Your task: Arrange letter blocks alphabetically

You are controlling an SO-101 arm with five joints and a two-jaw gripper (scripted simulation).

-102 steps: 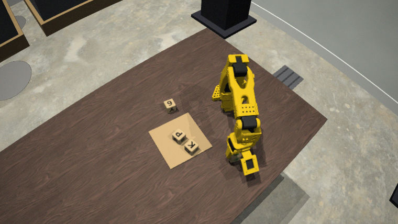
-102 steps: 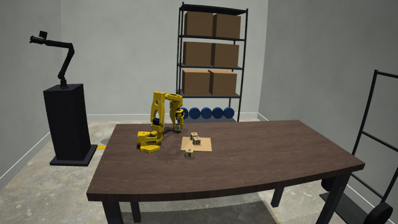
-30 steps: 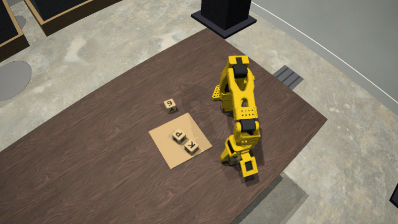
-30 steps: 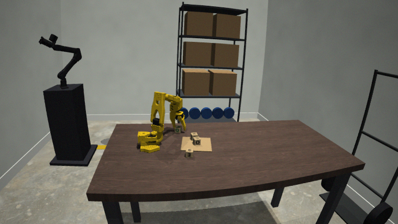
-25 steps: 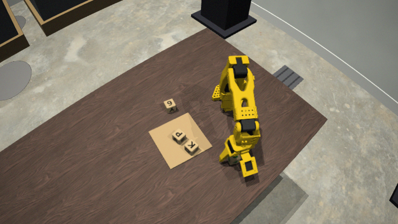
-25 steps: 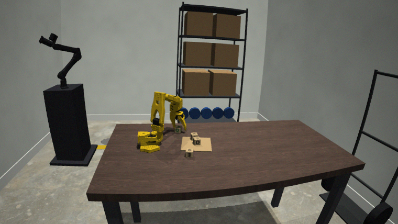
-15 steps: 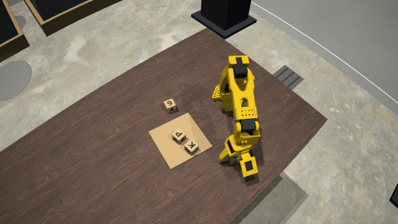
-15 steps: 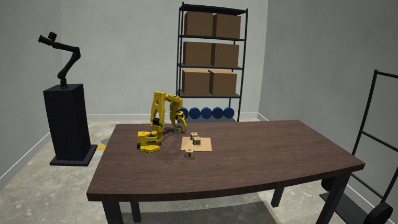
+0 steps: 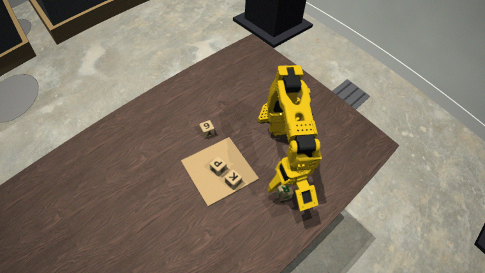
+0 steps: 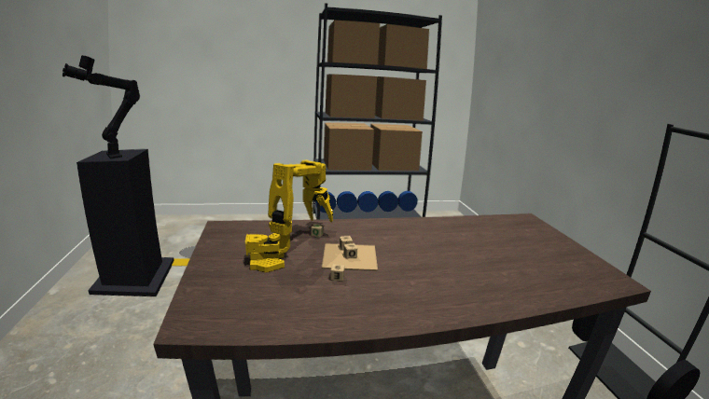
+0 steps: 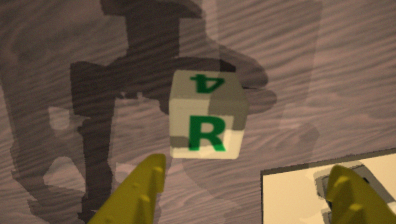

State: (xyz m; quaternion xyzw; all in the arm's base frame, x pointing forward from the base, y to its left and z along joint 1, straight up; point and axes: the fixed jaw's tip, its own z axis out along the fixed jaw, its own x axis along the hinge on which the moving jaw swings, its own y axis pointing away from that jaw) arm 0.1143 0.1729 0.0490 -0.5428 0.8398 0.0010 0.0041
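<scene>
Beside the mat [image 9: 200, 183] [image 10: 364, 262] [image 11: 280, 200], on the desk [image 9: 135, 162] [image 10: 446, 287], the green-lettered block [image 9: 284, 192] [image 10: 316, 231] [image 11: 207, 120] sits ungripped below the parted, empty pincer [image 9: 286, 194] [image 10: 322, 219] [image 11: 248, 172]; likely light and rigid, best pinched by opposite sides. On the mat, K [image 9: 233, 178] [image 10: 345, 240] and P [image 9: 217, 165] [image 10: 351, 252] sit close together.

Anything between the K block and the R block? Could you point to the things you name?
Only bare tabletop and a strip of the mat [image 9: 200, 179] [image 10: 364, 262], between the K block [image 9: 233, 178] and the R block [image 9: 284, 192]; the top view shows it.
</scene>
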